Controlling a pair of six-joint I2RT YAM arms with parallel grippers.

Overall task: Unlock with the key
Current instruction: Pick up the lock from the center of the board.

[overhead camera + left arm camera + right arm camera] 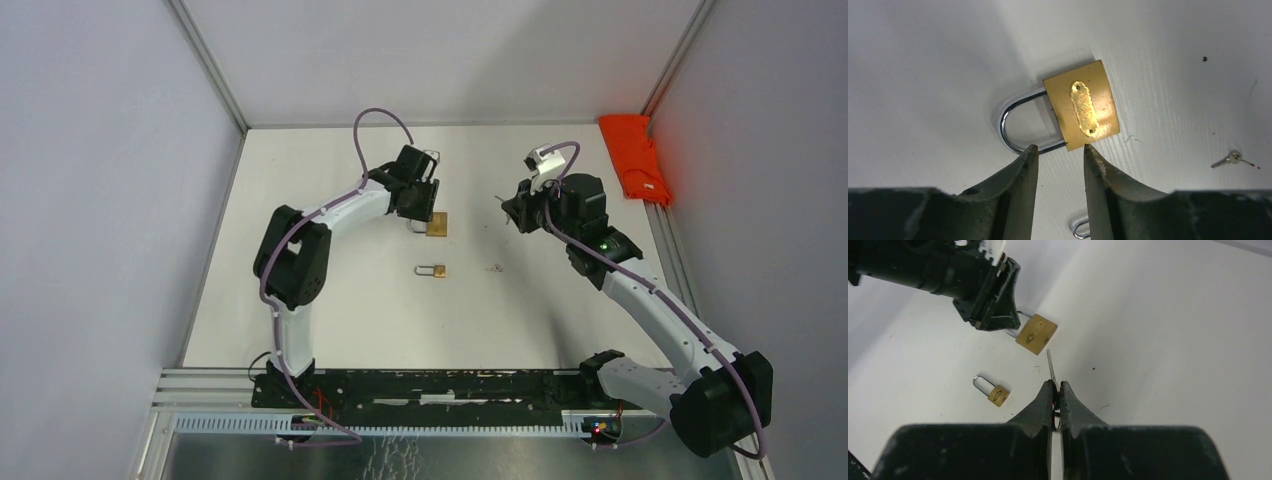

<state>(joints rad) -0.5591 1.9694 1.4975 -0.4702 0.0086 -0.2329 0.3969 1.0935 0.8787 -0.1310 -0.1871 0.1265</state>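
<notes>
A large brass padlock (1082, 105) lies flat on the white table, its steel shackle (1015, 125) shut and pointing left. My left gripper (1060, 150) stands open just short of the padlock's near corner, with nothing between its fingers. From above, the left gripper (420, 207) hovers at the padlock (437, 224). My right gripper (1057, 385) is shut on a key (1050, 364), whose blade sticks out towards the large padlock (1036, 334) without touching it. The right gripper (512, 210) is to the right of the lock.
A smaller brass padlock (432, 270) lies nearer the arms, seen also as the small padlock (993, 392). A loose small key (1233, 159) rests on the table to its right. An orange cloth (635, 155) lies at the back right edge.
</notes>
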